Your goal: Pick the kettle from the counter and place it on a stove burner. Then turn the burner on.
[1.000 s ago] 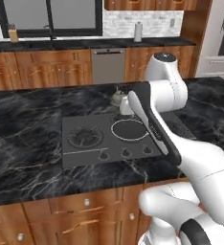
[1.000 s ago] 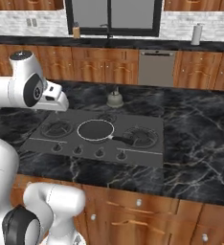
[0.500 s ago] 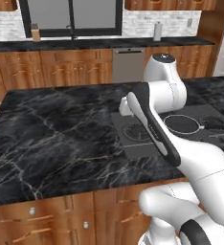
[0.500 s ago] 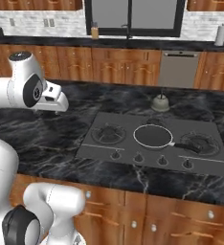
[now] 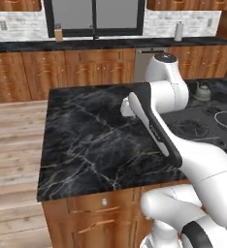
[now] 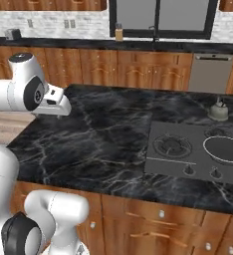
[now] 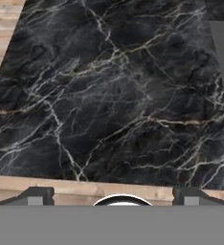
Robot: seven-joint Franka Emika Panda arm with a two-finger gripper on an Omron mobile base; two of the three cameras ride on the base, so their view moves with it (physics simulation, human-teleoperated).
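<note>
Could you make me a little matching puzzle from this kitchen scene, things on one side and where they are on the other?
Things:
1. kettle
2. frying pan
3. gripper
4. cooktop knobs

Places:
A. along the cooktop's near edge
B. on the counter behind the cooktop
C. open, above bare marble
D. on a burner

Pairs: 1-B, 2-D, 3-C, 4-A

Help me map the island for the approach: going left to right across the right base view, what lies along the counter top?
Robot arm → bare marble counter → spoked stove burner → frying pan, with the kettle standing on the counter behind the pan.
</note>
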